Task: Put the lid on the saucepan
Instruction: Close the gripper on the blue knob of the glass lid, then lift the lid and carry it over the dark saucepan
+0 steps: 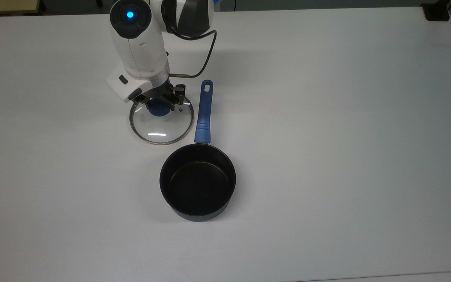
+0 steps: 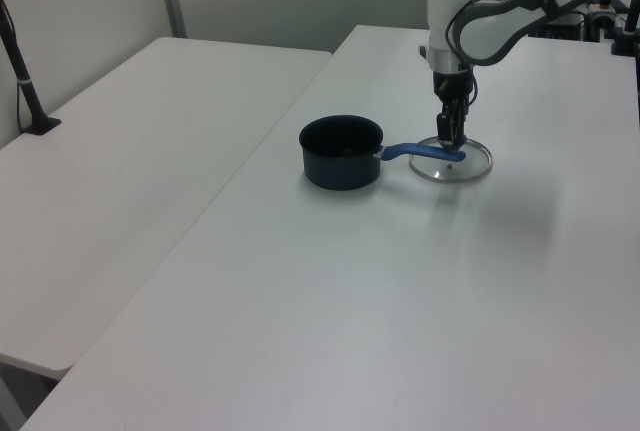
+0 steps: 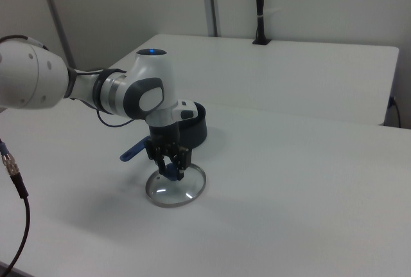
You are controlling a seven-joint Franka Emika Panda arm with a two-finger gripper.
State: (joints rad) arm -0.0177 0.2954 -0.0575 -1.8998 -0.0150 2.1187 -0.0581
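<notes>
White tabletop carries the saucepan, its blue handle pointing toward the top view's top. Just beside the handle, on the top view's left, lies the lid, flat. Tool pinches the lid's blue knob.

I can read no lettering, brand, number or sign anywhere here. A few pale marks sit on the glass of the lid beside its blue knob, but I cannot make them out as letters. The saucepan shows nothing written on its black inside or its blue handle. My own white casing carries a round blue light but no words, and the white table bears nothing written.
</notes>
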